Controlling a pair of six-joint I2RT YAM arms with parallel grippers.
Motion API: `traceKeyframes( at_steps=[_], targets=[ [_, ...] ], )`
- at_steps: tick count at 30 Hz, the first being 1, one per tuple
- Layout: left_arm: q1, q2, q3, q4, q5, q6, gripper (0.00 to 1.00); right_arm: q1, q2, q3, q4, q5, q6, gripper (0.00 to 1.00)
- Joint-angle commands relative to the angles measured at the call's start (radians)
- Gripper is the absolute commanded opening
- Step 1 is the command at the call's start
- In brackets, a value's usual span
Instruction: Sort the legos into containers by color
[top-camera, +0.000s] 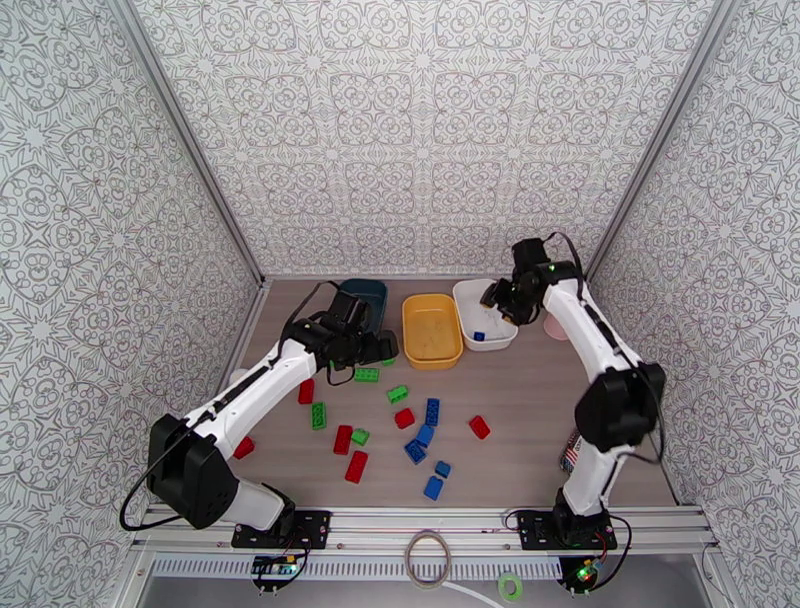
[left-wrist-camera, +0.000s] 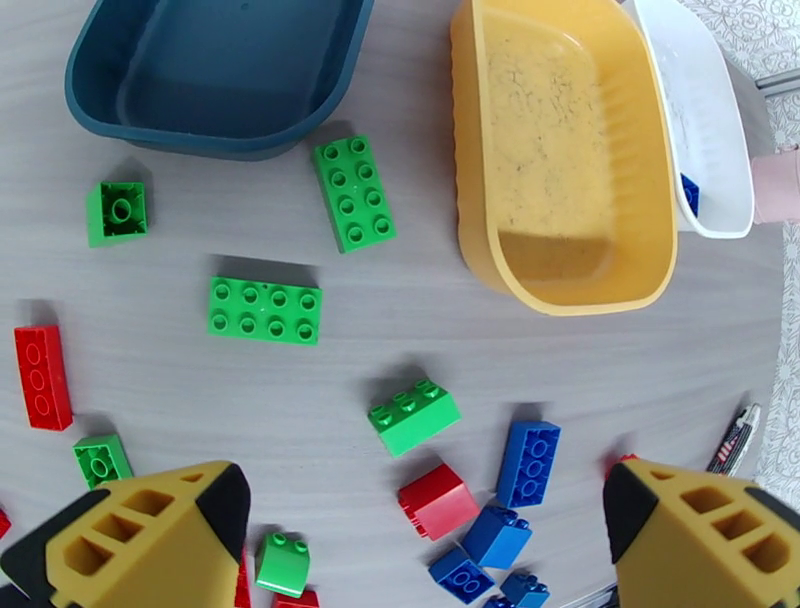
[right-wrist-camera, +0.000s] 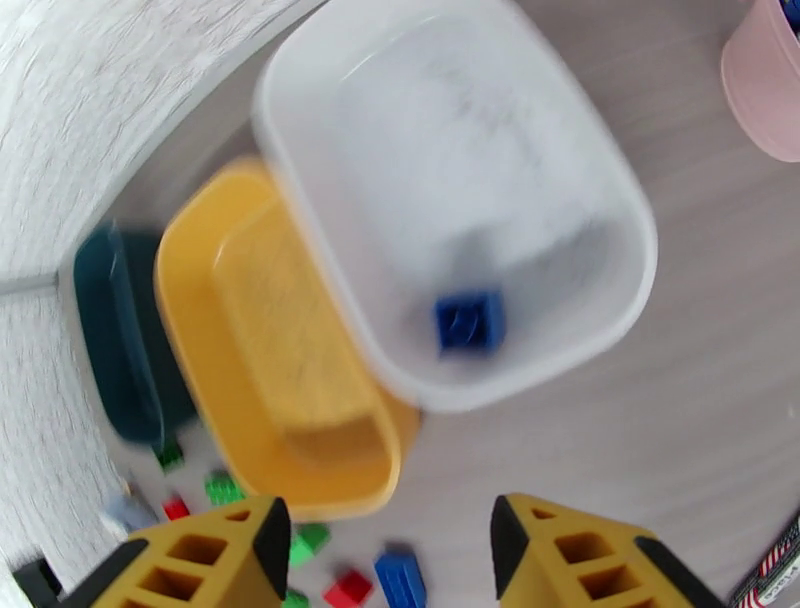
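- Right gripper (right-wrist-camera: 385, 530) hovers over the white tub (right-wrist-camera: 645, 250), far right; its jaws are apart with nothing between them.
- One blue brick (right-wrist-camera: 469, 321) lies inside that tub, so the release looks complete.
- Left gripper (left-wrist-camera: 420, 500) is spread wide and empty above the green bricks just near of the teal tub (left-wrist-camera: 215, 150).
- Likely pick: green eight-stud brick (left-wrist-camera: 264, 310), lying flat, studs up.
- Left should descend straight, with its jaws across the brick's short side and clear of neighbours.
- Right should rise clear of the rim before swinging toward the loose blue bricks (top-camera: 432, 411).
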Motion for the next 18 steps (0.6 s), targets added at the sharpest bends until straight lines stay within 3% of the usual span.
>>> traceKeyframes(
  at_steps=[1,8,18],
  targets=[
    [0.000,-0.034,-0.038,-0.007,-0.008,0.024,0.99,0.071,-0.067,-0.140,0.017,0.048,0.011,0.61],
    [-0.018,-0.066,-0.115,0.026,0.000,-0.026,0.99,0.253,-0.140,-0.329,0.074,0.056,0.104,0.63],
    [-0.036,-0.114,-0.205,0.036,-0.013,-0.073,0.99,0.449,0.003,-0.347,0.099,0.045,0.182,0.60]
  ],
)
